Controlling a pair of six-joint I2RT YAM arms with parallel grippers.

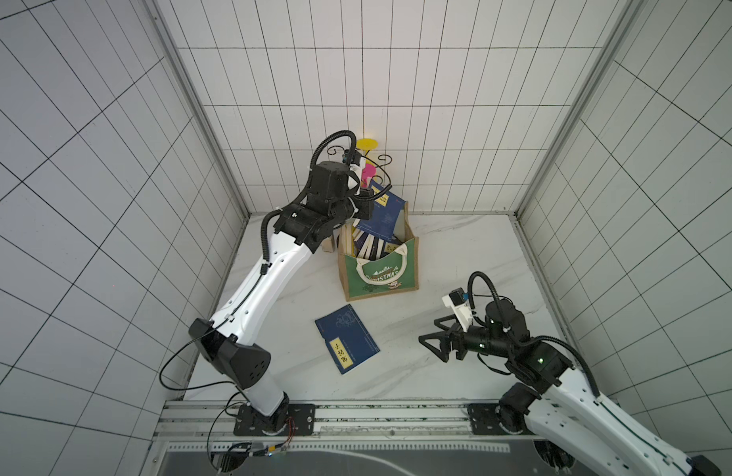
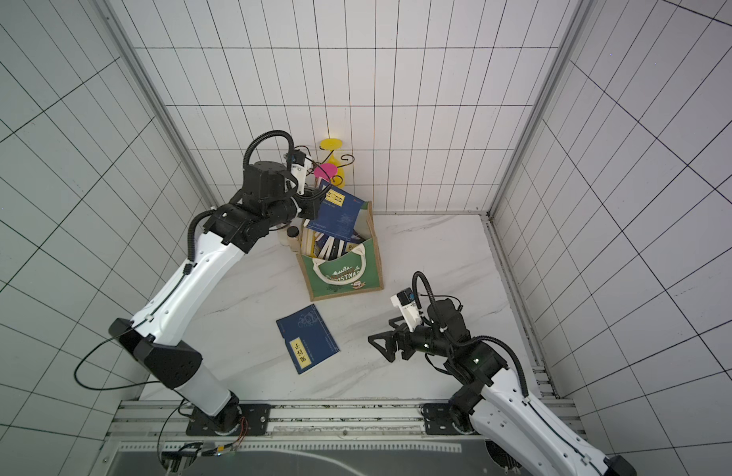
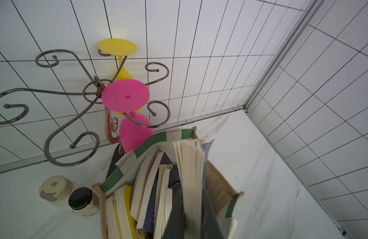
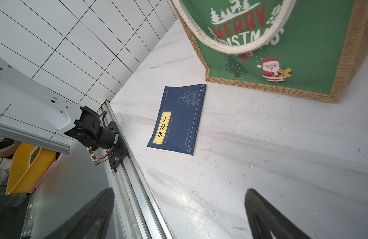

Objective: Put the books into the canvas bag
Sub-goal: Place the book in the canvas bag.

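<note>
The canvas bag point(image 1: 383, 284) point(image 2: 348, 284) point(image 4: 303, 68) stands upright at the back of the marble table, with several books point(image 1: 370, 247) point(image 3: 150, 186) upright inside it. My left gripper point(image 1: 366, 206) point(image 2: 317, 202) point(image 3: 192, 192) is shut on a navy book with a yellow label point(image 1: 383, 216) point(image 2: 339, 214) point(image 3: 190, 163), held tilted over the bag's open mouth. Another navy book point(image 1: 347, 338) point(image 2: 308, 338) point(image 4: 178, 120) lies flat on the table in front of the bag. To its right, my right gripper point(image 1: 432, 349) point(image 2: 381, 349) point(image 4: 180, 190) hovers open and empty.
A scrolled metal rack point(image 3: 61, 93) holds a pink goblet point(image 3: 125, 96) point(image 2: 325, 169) and a yellow goblet point(image 3: 118, 46) point(image 1: 367, 144) behind the bag. Two jars point(image 3: 55, 187) point(image 3: 80, 198) stand by the bag's left side. Tiled walls enclose three sides; a metal rail point(image 1: 356, 412) runs along the front.
</note>
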